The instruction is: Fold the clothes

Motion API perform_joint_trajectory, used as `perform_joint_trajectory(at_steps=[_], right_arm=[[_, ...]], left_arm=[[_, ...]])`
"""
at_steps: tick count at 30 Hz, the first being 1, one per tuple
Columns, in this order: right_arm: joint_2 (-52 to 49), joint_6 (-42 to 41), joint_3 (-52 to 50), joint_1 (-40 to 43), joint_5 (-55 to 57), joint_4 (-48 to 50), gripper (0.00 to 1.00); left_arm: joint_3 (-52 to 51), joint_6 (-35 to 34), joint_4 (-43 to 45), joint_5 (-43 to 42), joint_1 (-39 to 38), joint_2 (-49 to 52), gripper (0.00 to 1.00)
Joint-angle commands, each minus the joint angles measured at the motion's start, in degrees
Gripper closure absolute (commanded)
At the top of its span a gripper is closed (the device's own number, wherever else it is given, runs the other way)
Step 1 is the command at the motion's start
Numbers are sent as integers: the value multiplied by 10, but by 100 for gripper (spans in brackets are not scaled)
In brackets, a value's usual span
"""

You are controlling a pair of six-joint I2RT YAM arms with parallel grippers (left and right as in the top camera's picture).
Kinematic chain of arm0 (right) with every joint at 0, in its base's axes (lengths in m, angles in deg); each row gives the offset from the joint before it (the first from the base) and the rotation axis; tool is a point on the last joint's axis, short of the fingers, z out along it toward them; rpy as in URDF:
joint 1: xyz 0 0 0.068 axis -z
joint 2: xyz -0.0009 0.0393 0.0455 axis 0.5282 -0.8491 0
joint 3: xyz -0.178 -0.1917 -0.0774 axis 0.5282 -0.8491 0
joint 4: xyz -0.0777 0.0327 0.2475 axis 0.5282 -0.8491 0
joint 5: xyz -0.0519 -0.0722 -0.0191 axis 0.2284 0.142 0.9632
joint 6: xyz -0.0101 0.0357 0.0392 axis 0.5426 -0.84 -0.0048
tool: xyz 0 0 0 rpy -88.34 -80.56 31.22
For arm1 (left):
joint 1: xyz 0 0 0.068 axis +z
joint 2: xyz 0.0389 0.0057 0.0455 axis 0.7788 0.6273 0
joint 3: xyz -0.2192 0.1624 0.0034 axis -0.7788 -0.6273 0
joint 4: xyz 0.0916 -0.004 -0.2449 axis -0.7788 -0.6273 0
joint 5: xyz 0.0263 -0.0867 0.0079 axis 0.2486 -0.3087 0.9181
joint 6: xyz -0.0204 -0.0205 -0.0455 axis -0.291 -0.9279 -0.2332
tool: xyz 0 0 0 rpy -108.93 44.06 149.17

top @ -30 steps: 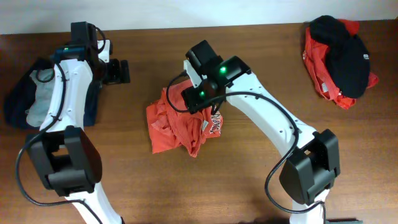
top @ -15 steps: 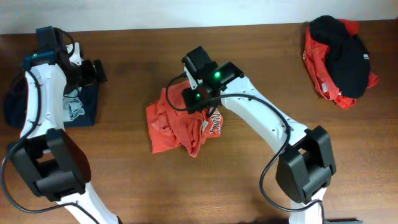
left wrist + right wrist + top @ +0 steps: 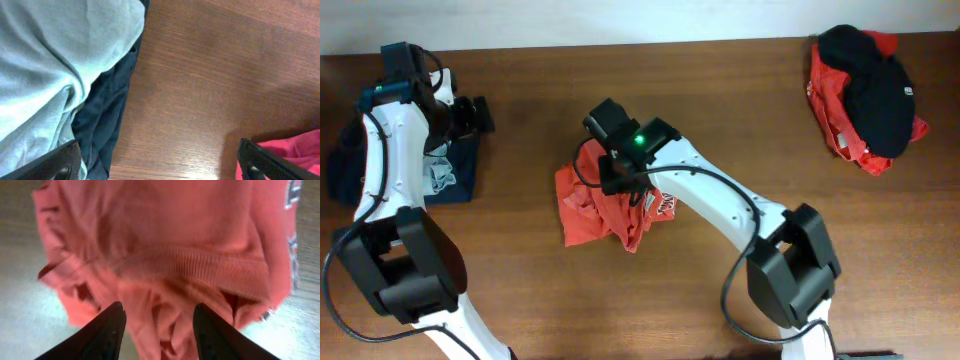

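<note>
A crumpled red shirt [image 3: 595, 210] with white lettering lies at the table's centre. My right gripper [image 3: 611, 172] hovers over its upper part. In the right wrist view its fingers [image 3: 159, 330] are spread open, with the red shirt [image 3: 190, 235] filling the view just below them and nothing held. My left gripper [image 3: 472, 115] is open and empty at the far left, beside a stack of navy and light blue clothes [image 3: 438, 172]. In the left wrist view the fingers [image 3: 162, 167] straddle bare wood, with the light blue garment [image 3: 50, 60] on a navy one [image 3: 107, 105] to the left.
A heap of red and black clothes [image 3: 865, 85] sits at the back right corner. An edge of the red shirt [image 3: 295, 145] shows at the lower right of the left wrist view. The wooden table [image 3: 720, 80] ends at a white wall behind.
The right gripper has moved left across the red shirt. The left arm shifted slightly left by the navy and blue stack, then stayed there.
</note>
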Motion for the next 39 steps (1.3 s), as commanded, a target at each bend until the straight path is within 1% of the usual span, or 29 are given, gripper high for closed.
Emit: perform_joint_trajectory(at_steps=[1, 6, 17, 22, 23, 25, 26, 27, 29, 31, 32, 36, 39], right_arm=[[-17, -20, -4, 1, 18, 15, 52], [-17, -19, -4, 1, 45, 53, 52], [-33, -19, -4, 1, 78, 67, 52], [-35, -19, -4, 0, 82, 98, 52], [-35, -19, -4, 0, 82, 103, 54], [-35, -19, -4, 0, 81, 109, 69], [-35, -19, -4, 0, 80, 111, 74], [-35, -19, -4, 0, 78, 111, 77], [-35, -19, -4, 0, 77, 109, 81], [-35, -19, -4, 0, 77, 108, 92], [-35, -19, -4, 0, 77, 108, 96], [-35, -16, -3, 0, 73, 116, 96], [-35, 16, -3, 0, 40, 146, 96]], left_arm=[[12, -3, -3, -9, 0, -22, 1], [12, -3, -4, -9, 0, -22, 1], [12, -3, -8, -9, 0, -22, 1], [12, -3, -13, -9, -2, -22, 1], [12, -3, -13, -9, -3, -22, 1], [12, -3, -13, -9, -4, -22, 1], [12, -3, -13, -9, -4, -22, 1], [12, -3, -13, -9, -4, -22, 1], [12, -3, -13, -9, -5, -22, 1], [12, -3, -13, -9, -6, -22, 1], [12, -3, -13, -9, -6, -22, 1], [12, -3, -13, -9, -7, -22, 1], [12, -3, -13, -9, -7, -22, 1]])
